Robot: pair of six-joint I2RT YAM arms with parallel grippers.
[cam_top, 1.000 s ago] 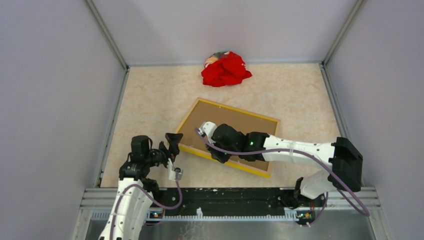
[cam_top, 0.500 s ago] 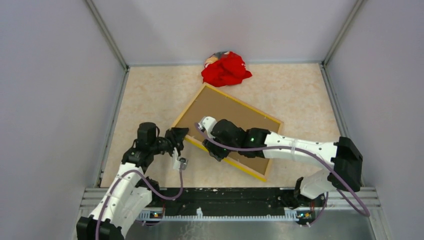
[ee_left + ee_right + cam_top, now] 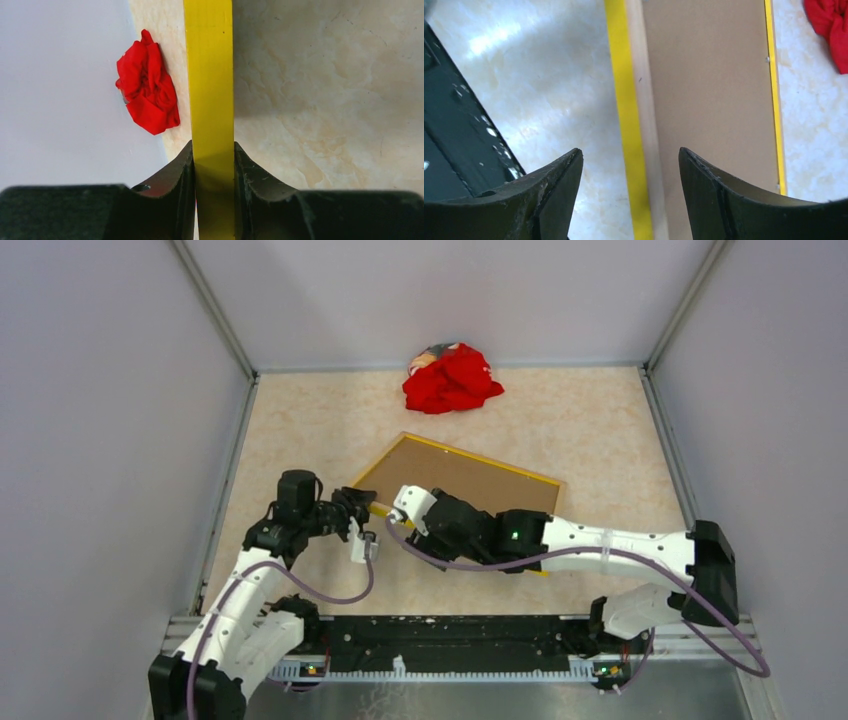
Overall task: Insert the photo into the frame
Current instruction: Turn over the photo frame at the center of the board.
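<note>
The frame (image 3: 480,459) is held tilted, back side up, its near edge off the table, yellow-edged, with a brown backing panel (image 3: 470,480) filling it. My left gripper (image 3: 362,508) is shut on the frame's left corner. In the left wrist view the yellow rail (image 3: 208,75) runs straight between the two pads, and both touch it at my left gripper (image 3: 214,160). My right gripper (image 3: 425,530) is over the frame's near edge. In the right wrist view it (image 3: 630,165) is open, its fingers apart on either side of the yellow rail (image 3: 624,100) and not touching it. The photo is hidden.
A crumpled red cloth (image 3: 452,378) lies against the back wall, also visible as a red cloth (image 3: 147,85) in the left wrist view. Grey walls enclose the table on three sides. A black strip (image 3: 454,125) runs along the near edge.
My left gripper reached in and shut on the frame's left corner. My right gripper opened and let go of the near rail. The frame swung and now tilts more steeply.
</note>
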